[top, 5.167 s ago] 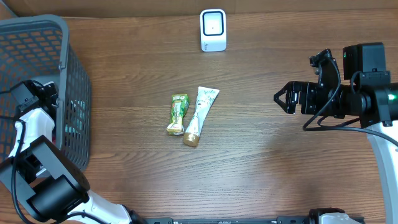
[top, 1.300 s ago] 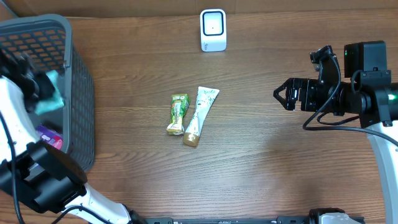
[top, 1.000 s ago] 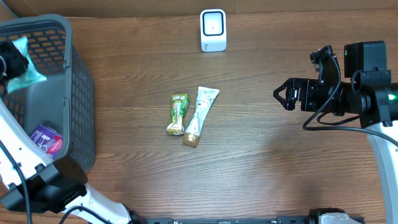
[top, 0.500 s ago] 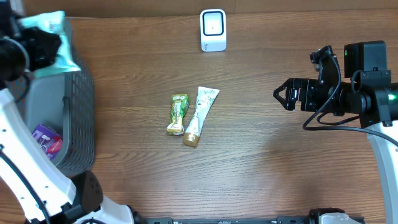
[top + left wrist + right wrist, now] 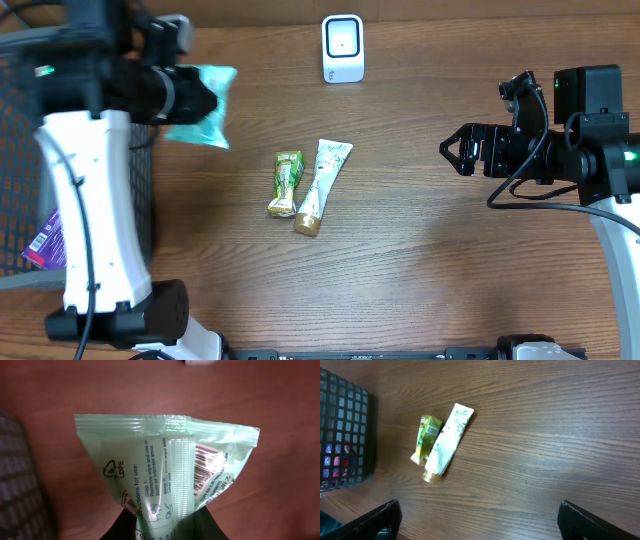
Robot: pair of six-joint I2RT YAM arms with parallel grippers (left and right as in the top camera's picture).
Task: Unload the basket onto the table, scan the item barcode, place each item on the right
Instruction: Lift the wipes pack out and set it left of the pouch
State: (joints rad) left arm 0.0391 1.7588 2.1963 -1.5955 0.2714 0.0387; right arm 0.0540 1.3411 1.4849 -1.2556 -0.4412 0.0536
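**Wipes packet held above the table, left of the scanner**

Overhead: the left gripper (image 5: 192, 98) is clamped on the middle of a soft teal wipes packet (image 5: 205, 108), which is held above the wooden table (image 5: 420, 270), just beside the rim of the dark mesh basket (image 5: 142, 205). The packet's long axis runs roughly front to back, with one end pointing toward the table's far edge. The white, rounded scanner (image 5: 343, 48) stands well apart to the right, at the far edge. A small green tube (image 5: 286, 183) and a longer white tube (image 5: 322, 186) lie side by side at the centre, touching near their lower ends. The right gripper (image 5: 455, 156) hangs over the right side with its jaws spread and nothing between them.

Left wrist: the packet is glossy, crinkled film that fans out from the pinching fingers (image 5: 119, 527) to a crimped seam at its far edge. Printed instructions run along its length. A barcode (image 5: 206, 457) faces the camera on the right side.

Right wrist: both tubes lie slanted on the grained wood, near the basket's square grid, with the caps nearer the camera.
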